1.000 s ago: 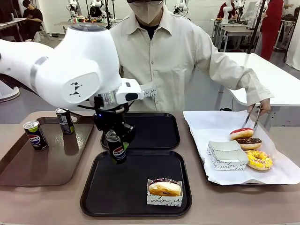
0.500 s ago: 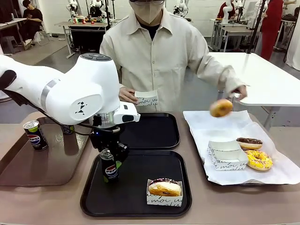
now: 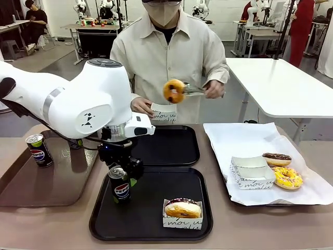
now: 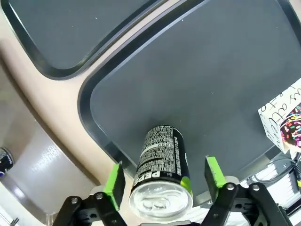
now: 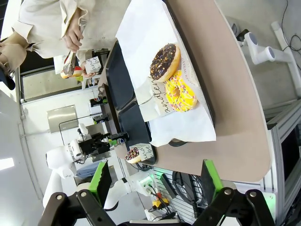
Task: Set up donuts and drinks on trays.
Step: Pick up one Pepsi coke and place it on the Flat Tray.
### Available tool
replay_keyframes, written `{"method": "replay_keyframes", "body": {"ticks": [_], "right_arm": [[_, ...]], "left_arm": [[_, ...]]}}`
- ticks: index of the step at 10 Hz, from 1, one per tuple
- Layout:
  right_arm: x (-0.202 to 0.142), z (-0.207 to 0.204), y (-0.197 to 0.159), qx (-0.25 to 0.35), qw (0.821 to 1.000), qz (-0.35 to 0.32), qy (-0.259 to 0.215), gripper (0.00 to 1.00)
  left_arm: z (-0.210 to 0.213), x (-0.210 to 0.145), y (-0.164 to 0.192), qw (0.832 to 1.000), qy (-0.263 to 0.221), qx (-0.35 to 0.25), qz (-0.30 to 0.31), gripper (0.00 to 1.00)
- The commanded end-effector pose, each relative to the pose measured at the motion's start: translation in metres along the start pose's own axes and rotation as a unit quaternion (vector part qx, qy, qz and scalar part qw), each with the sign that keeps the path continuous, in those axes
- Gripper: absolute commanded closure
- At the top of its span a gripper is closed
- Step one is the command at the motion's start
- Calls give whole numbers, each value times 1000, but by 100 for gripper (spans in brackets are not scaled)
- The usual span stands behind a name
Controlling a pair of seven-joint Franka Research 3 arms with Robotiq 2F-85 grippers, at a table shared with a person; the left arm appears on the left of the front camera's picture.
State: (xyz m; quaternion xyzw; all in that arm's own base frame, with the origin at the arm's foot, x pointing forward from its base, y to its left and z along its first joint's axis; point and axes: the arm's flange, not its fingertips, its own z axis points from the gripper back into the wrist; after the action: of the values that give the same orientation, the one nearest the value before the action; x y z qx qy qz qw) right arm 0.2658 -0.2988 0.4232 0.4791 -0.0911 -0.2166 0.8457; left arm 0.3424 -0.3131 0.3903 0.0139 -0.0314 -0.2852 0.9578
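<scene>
A black Pepsi can (image 3: 120, 188) stands upright at the left edge of the near black tray (image 3: 151, 226). My left gripper (image 3: 124, 179) is open around it; in the left wrist view the green pads (image 4: 114, 182) sit either side of the can (image 4: 162, 165) with small gaps. A donut in a printed paper sleeve (image 3: 182, 210) lies at that tray's front right. The far black tray (image 3: 169, 148) is bare. The person holds a golden donut (image 3: 173, 90) in tongs above a paper sleeve (image 3: 164, 111) in the other hand. My right gripper (image 5: 155, 181) is open, holding nothing.
At the left, a brown tray (image 3: 47, 185) carries two more Pepsi cans (image 3: 39, 150). The white-paper-lined tray (image 3: 234, 138) on the right holds a chocolate donut (image 3: 276, 159), a yellow sprinkled donut (image 3: 287, 177) and a stack of paper sleeves (image 3: 251, 172).
My left arm lowered the can onto the near tray and it now stands there. The person lifted a donut off the paper-lined tray with tongs and carried it over to the sleeve.
</scene>
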Motion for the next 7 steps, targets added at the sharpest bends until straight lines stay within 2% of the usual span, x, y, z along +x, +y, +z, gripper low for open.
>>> {"method": "replay_keyframes", "body": {"ticks": [1, 2, 3, 5, 7], "right_arm": [[-2, 1, 0, 0, 1000, -3, 6, 0], [-2, 1, 0, 0, 1000, -3, 6, 0], [-2, 1, 0, 0, 1000, -3, 6, 0], [-2, 1, 0, 0, 1000, -3, 6, 0], [-2, 1, 0, 0, 1000, -3, 6, 0]], "left_arm": [[26, -12, 4, 1000, -11, 12, -2, 10], [41, -17, 7, 1000, -21, 15, 4, 1], [57, -23, 15, 999, -22, 30, 10, 0], [91, -45, 46, 999, -28, 8, 38, 0], [118, -77, 93, 997, -41, -16, 70, 0]]}}
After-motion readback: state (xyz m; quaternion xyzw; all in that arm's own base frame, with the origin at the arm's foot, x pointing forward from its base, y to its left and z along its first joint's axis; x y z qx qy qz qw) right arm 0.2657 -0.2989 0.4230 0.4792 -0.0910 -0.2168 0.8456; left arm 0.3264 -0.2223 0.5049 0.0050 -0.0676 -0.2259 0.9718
